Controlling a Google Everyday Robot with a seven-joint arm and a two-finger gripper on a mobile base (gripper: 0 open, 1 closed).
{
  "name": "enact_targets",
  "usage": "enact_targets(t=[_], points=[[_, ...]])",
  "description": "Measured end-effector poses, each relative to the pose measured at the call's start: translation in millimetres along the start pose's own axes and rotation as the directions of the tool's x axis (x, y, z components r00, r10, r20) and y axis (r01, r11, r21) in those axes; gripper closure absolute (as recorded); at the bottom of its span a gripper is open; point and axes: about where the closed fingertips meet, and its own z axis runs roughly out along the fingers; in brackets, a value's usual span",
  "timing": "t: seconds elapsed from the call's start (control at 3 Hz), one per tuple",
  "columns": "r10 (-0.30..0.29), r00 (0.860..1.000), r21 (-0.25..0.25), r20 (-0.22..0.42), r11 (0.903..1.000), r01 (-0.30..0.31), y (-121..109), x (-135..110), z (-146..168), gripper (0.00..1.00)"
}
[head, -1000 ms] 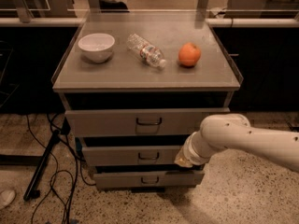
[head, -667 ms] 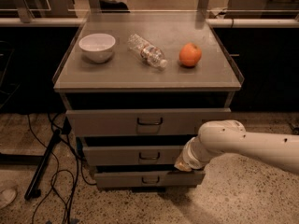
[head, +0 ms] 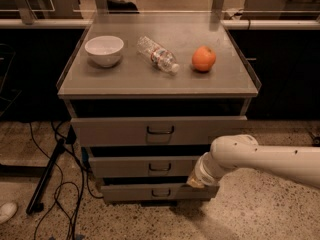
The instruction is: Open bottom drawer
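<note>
Reaching in from your right, the white arm (head: 260, 159) bends down low, and the hand (head: 196, 181) sits at the right end of the bottom drawer (head: 130, 192), right up against the upper corner of its front. From this angle the wrist covers it, and though the hand is slightly open, you cannot tell whether it has hold of anything.

The bottom drawer is the lowest of 3 grey fronts, just above the speckled floor (head: 250, 219), with its small dark loop handle (head: 161, 192) in the middle of the front. The hand is well to the right of that handle, not on it. No tray shows behind the front, so the drawer looks shut or close to it.

By my reading, the approach is done and the real work is left: get onto the handle, then pull straight out towards you.

Up on the surface (head: 125, 81), the white bowl (head: 104, 50), the lying plastic bottle (head: 158, 54) and the orange (head: 204, 58) sit apart from each other.
</note>
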Motion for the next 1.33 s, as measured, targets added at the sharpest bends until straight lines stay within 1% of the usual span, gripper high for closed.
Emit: enact_targets(t=[1.0,1.33], points=[[0.000,1.000,0.000,0.000,1.0000,0.000,0.0,0.0,0.0,0.16],[0.000,1.000,0.000,0.000,1.0000,0.000,0.1,0.0,0.1,0.00]])
